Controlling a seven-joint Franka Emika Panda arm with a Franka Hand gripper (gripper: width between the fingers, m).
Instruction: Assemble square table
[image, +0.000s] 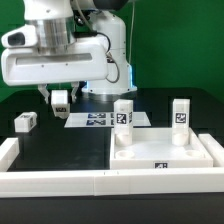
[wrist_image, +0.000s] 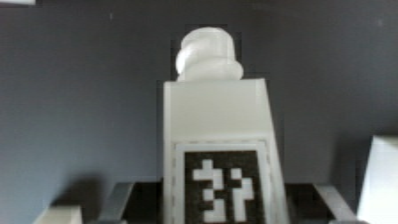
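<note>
White plastic top (image: 165, 152) of the square table lies well apart from the gripper (image: 60, 98), toward the exterior view's right. A near leg (image: 123, 116) and a far leg (image: 180, 113) stand upright in it, apparently already seated. The gripper is closed around a third leg (wrist_image: 217, 130), held off the table with its peg pointing away from the wrist. A fourth leg (image: 25, 122) lies loose near the gripper on its other side. The marker board (image: 98, 120) lies just beside the gripper. The task looks roughly half done, with two legs left to mount.

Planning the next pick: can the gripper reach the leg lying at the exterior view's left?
Probably not yet: the gripper is shut on a second leg. Otherwise the lying leg sits in the open, nothing over it.
</note>
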